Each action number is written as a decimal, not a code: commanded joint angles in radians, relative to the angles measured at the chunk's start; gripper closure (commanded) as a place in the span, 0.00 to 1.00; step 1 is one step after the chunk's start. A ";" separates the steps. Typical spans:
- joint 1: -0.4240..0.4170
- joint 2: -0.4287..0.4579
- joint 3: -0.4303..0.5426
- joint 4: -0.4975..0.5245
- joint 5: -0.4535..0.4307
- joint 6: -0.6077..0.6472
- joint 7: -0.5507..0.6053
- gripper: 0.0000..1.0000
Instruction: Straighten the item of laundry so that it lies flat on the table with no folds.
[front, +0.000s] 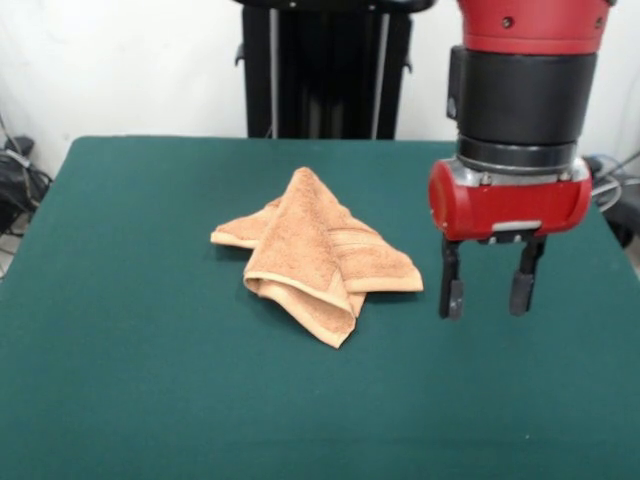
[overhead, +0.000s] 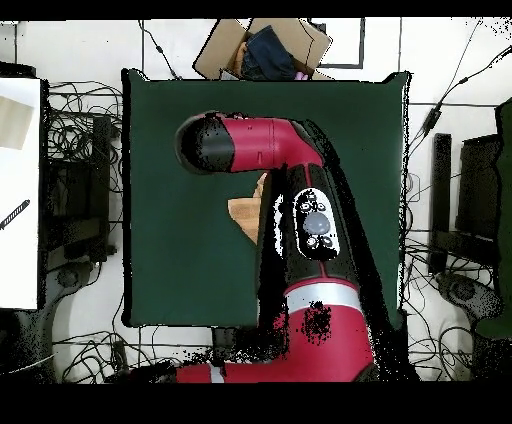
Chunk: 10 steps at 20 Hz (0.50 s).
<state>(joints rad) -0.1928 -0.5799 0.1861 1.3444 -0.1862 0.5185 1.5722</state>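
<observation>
The item of laundry (front: 317, 255) is a light orange-tan terry towel lying crumpled and folded over itself near the middle of the dark green table (front: 130, 340), with a peak at its far side and a folded corner pointing toward the near edge. My gripper (front: 485, 292) hangs just to the right of the towel, above the table, open, with nothing between its two black fingers. In the overhead view the red arm covers most of the towel (overhead: 245, 213); only a small tan piece shows at the arm's left side, and the gripper itself is hidden under the arm.
A cardboard box (overhead: 262, 48) with dark cloth in it sits past the table's far edge in the overhead view. Cables and equipment lie on the floor around the table. A black pedestal (front: 325, 70) stands behind the table.
</observation>
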 joint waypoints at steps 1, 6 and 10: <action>0.009 0.045 -0.047 -0.003 -0.028 0.006 0.137 0.00; 0.003 0.054 -0.055 -0.011 -0.041 -0.011 0.115 0.00; 0.000 0.058 -0.064 -0.015 -0.052 -0.020 0.108 0.00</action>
<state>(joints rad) -0.1932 -0.5486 0.1623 1.3194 -0.1897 0.5185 1.5722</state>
